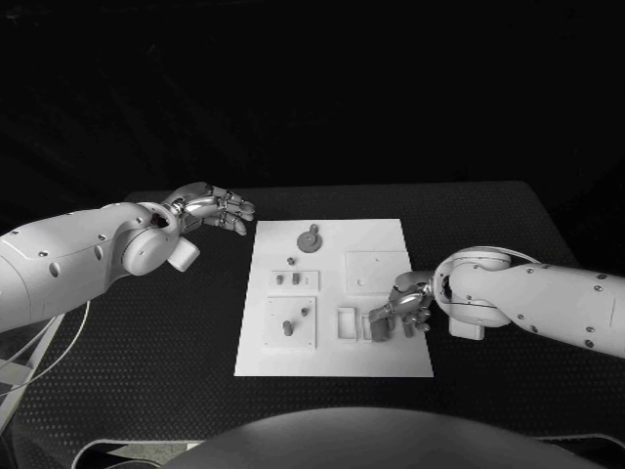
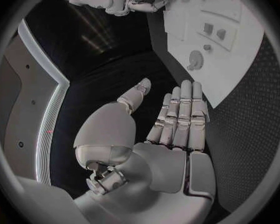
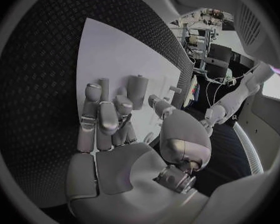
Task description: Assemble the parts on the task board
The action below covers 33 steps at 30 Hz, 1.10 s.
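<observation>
Right hand (image 1: 401,311) over task board (image 1: 383,362), fingers hiding a part

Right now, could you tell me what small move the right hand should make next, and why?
Probably close the fingers on the upright part. The right hand is already over the task board near its right edge, with its fingers around that part, while the left hand waits open, off the board.

Black table (image 1: 144,332) with textured surface; metal-frame rack (image 3: 199,37) stands beyond its edge.
</observation>
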Each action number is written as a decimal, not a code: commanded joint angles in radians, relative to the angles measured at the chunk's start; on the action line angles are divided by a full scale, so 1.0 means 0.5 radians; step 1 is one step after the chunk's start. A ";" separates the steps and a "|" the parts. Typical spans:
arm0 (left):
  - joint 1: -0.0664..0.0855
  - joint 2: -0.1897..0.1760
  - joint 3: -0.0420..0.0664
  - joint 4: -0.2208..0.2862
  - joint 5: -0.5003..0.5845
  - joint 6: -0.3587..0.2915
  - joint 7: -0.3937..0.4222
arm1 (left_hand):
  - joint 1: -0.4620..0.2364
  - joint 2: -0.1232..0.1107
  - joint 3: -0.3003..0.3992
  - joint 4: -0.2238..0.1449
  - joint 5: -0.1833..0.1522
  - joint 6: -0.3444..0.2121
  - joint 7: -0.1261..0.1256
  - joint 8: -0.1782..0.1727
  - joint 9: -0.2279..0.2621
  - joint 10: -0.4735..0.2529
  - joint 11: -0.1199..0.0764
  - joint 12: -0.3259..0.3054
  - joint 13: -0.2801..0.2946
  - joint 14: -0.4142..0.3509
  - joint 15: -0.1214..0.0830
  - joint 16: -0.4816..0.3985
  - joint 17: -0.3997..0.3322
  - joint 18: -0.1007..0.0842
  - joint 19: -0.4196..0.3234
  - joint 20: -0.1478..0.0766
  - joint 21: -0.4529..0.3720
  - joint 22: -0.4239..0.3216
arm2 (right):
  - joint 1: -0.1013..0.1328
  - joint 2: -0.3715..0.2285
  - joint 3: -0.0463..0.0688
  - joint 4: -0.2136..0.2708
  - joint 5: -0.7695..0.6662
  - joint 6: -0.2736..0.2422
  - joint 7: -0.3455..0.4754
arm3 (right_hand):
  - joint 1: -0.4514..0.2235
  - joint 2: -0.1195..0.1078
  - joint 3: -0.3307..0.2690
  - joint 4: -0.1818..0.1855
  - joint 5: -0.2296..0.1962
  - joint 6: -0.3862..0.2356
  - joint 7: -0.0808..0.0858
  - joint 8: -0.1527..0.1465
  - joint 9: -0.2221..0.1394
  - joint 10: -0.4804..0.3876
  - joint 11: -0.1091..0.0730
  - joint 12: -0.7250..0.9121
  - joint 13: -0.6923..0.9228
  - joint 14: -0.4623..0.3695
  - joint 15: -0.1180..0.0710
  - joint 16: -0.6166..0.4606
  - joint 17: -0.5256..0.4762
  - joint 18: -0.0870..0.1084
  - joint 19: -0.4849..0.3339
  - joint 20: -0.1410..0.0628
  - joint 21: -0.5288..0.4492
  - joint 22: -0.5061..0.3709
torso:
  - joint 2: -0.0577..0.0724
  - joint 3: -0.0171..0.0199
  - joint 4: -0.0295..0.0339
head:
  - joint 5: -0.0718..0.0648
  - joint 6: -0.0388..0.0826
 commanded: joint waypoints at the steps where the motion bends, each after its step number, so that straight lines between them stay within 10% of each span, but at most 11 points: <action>1: 0.000 0.003 0.001 0.003 0.003 0.029 0.019 | -0.018 -0.004 -0.009 0.006 -0.011 -0.009 0.077 0.009 -0.002 -0.016 0.001 0.007 -0.003 0.014 0.002 -0.009 0.002 0.034 0.006 -0.003 0.005 -0.002 | -0.010 0.010 -0.002 -0.013 0.018 0.024 0.000 | -0.004 0.023 0.004 -0.015 0.012 0.032 0.019 -0.008 -0.004 -0.011 0.000 0.005 0.001 -0.006 0.007 0.005 -0.002 0.014 -0.014 0.005 0.008 0.047 | 0.000 -0.0001 0.001 | 0.002 0.000; 11: 0.000 0.001 0.001 0.006 0.003 0.027 0.018 | -0.019 -0.004 -0.010 0.006 -0.011 -0.010 0.077 0.009 -0.002 -0.016 0.001 0.007 -0.003 0.014 0.002 -0.010 0.004 0.034 0.006 -0.003 0.005 -0.003 | -0.011 0.029 -0.003 -0.027 0.004 0.003 -0.030 | -0.005 0.105 0.001 -0.077 0.014 0.044 0.020 -0.029 0.001 -0.010 0.001 -0.002 -0.003 -0.014 0.009 0.005 -0.016 0.014 -0.024 0.009 0.019 0.046 | -0.001 -0.0003 0.000 | 0.004 0.000; 21: 0.001 -0.001 0.001 0.010 0.003 0.031 0.015 | -0.019 -0.004 -0.010 0.006 -0.011 -0.010 0.077 0.009 -0.002 -0.016 0.001 0.007 -0.003 0.014 0.002 -0.011 0.005 0.034 0.006 -0.003 0.005 -0.003 | -0.011 0.043 -0.004 -0.029 -0.013 0.036 -0.053 | 0.009 0.344 -0.004 -0.499 0.016 0.073 0.024 -0.079 0.025 -0.004 0.005 -0.013 -0.010 -0.025 0.014 0.007 -0.046 0.014 -0.038 0.027 0.042 0.042 | -0.001 -0.0007 0.001 | 0.003 0.000; 33: 0.001 -0.005 0.001 0.013 0.003 0.028 0.014 | -0.020 -0.004 -0.010 0.005 -0.011 -0.010 0.077 0.010 -0.002 -0.017 0.002 0.006 -0.003 0.014 0.002 -0.013 0.006 0.034 0.006 -0.003 0.005 -0.004 | -0.011 0.046 -0.007 -0.020 -0.020 0.006 -0.066 | 0.061 0.327 0.046 -0.628 0.020 0.092 0.023 -0.102 0.038 0.004 0.004 -0.019 -0.016 -0.025 0.013 0.006 -0.065 0.014 -0.026 0.026 0.043 0.041 | -0.001 -0.0009 0.001 | 0.006 0.000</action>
